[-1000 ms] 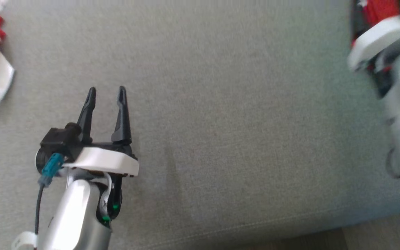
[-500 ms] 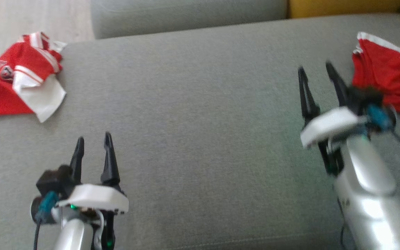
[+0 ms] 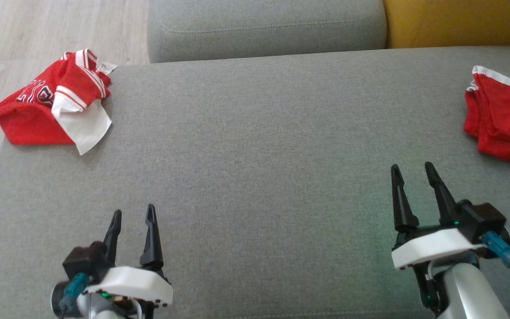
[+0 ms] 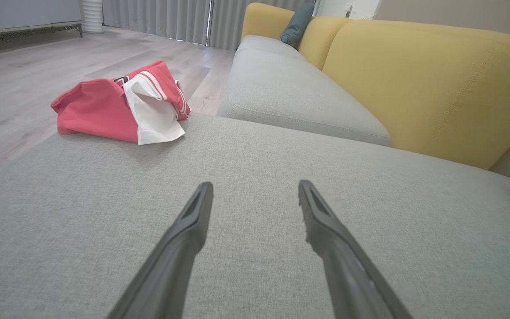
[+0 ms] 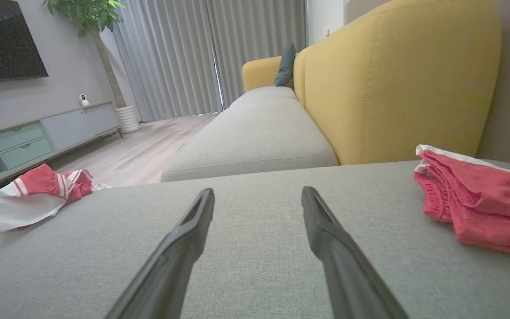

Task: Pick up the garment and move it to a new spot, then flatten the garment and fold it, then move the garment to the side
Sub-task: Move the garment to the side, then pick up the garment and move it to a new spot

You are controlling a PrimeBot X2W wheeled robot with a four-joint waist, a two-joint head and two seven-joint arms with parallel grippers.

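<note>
Both jaws spread and empty over the sofa cushion (image 3: 255, 177); crumpled red-and-white garment (image 3: 53, 106) sits at its far-left corner, looks light and limp, so I'd pinch its white flap.

The seat cushion (image 3: 255, 155) is bare across its middle. A red jersey (image 3: 56, 104) blocks its far-left corner, red shorts (image 3: 503, 126) its right edge.

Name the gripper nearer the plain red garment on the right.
Right. The right gripper sits just short of the plain red garment; the left gripper is far across the cushion.
</note>
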